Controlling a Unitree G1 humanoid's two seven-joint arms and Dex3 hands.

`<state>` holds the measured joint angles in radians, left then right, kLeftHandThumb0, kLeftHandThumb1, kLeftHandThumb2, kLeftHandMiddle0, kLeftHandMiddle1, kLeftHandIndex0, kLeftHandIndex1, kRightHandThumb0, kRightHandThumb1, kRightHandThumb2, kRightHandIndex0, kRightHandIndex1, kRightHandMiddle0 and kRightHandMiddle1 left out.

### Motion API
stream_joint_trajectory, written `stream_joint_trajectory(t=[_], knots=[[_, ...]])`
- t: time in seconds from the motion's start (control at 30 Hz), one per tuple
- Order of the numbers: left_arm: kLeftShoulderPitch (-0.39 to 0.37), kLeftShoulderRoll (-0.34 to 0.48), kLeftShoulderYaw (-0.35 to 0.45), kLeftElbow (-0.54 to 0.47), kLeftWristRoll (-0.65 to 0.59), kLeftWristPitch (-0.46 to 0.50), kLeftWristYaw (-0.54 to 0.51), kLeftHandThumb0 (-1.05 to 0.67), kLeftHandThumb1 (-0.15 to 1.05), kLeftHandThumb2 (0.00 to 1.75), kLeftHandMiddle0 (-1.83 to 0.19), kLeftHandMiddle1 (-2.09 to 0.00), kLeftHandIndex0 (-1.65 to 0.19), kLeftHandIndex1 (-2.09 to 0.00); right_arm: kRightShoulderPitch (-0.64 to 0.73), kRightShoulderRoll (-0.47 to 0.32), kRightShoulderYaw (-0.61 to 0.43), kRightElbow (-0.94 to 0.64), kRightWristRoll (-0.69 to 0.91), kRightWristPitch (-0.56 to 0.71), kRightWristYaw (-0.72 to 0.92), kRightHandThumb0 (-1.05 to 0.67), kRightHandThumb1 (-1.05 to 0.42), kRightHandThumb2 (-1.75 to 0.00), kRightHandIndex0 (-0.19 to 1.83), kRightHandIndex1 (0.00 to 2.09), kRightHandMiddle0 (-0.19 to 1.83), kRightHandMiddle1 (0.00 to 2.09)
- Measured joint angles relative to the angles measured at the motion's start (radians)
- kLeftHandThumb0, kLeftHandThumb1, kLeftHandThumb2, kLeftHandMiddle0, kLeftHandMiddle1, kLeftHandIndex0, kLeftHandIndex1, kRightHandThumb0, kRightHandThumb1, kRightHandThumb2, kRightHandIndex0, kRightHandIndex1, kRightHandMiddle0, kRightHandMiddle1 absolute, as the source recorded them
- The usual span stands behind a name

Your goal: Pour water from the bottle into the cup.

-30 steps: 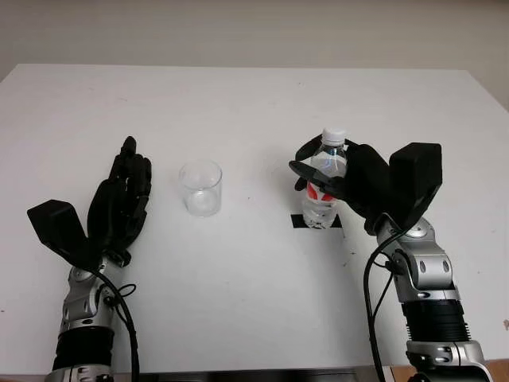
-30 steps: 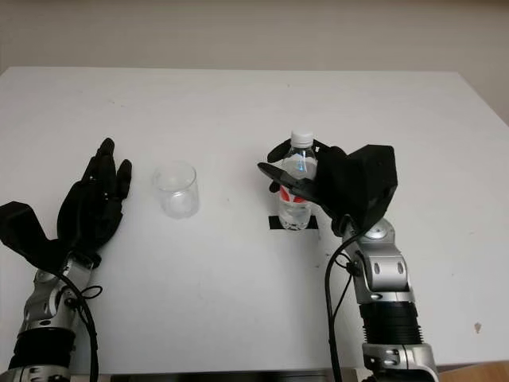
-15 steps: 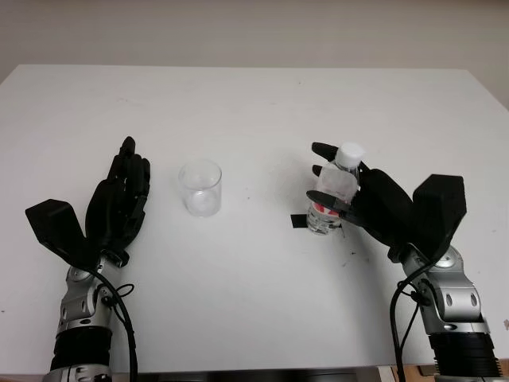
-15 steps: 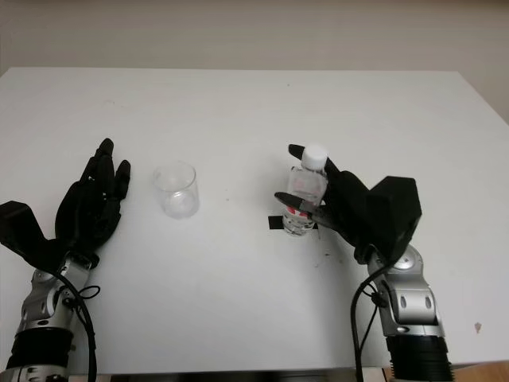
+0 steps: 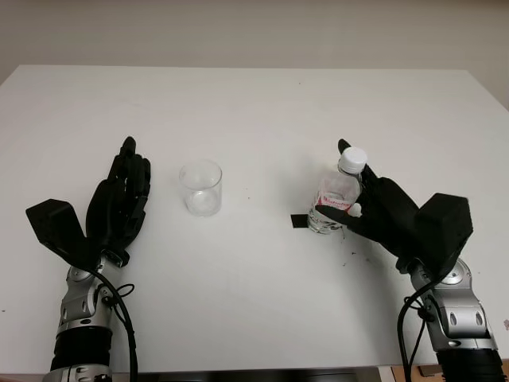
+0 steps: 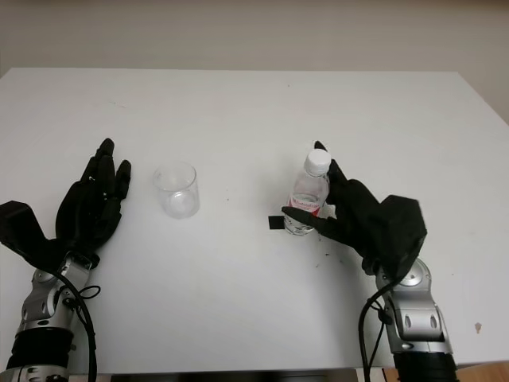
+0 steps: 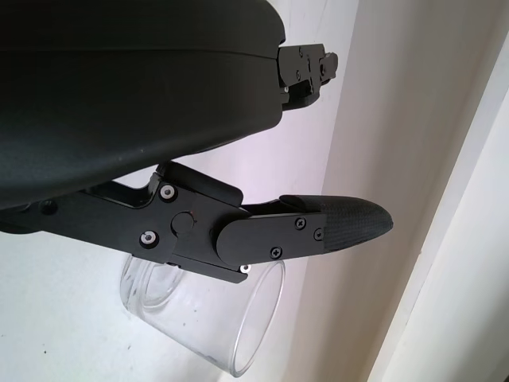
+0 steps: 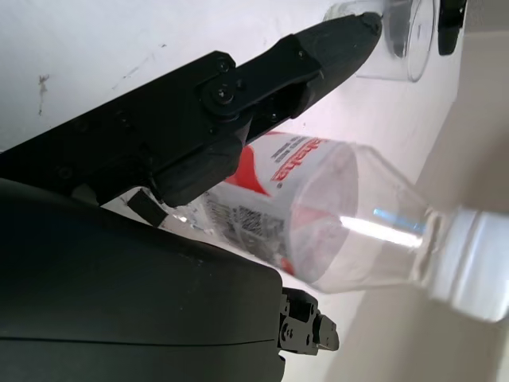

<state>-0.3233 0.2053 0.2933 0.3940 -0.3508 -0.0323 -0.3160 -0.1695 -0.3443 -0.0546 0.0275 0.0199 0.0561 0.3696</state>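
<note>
Clear capped bottle [image 5: 337, 195] with red label, upright, right of empty clear cup [image 5: 200, 188], well apart

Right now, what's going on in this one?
The right hand is open around the water bottle, which stands on the white table by a black tape mark, its white cap on. The clear cup stands empty, well apart from the bottle. The left hand is open beside the cup, not touching it. No pouring has begun.
</note>
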Motion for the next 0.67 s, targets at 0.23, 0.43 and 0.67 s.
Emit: stream_joint_trajectory(t=[0.23,0.43,0.67], knots=[[0.000,-0.003,0.000,0.000,0.000,0.000,0.001,-0.74,1.05,0.45,0.11,-0.06,0.09,-0.06,0.005,0.018,0.031,0.018,-0.041,-0.047,-0.047,-1.05,-0.90,-0.05,-0.19,0.00,-0.19,0.00],[0.000,-0.005,0.000,0.000,0.000,0.000,0.001,-0.74,1.05,0.45,0.11,-0.06,0.09,-0.06,0.008,0.051,0.055,0.034,-0.057,-0.084,-0.083,-1.05,-0.90,-0.05,-0.19,0.00,-0.19,0.00],[0.001,-0.005,0.001,0.000,0.000,0.000,0.002,-0.74,1.05,0.44,0.10,-0.06,0.09,-0.06,0.018,0.080,0.059,0.038,-0.070,-0.114,-0.136,-1.03,-0.89,-0.05,-0.19,0.00,-0.19,0.00]])
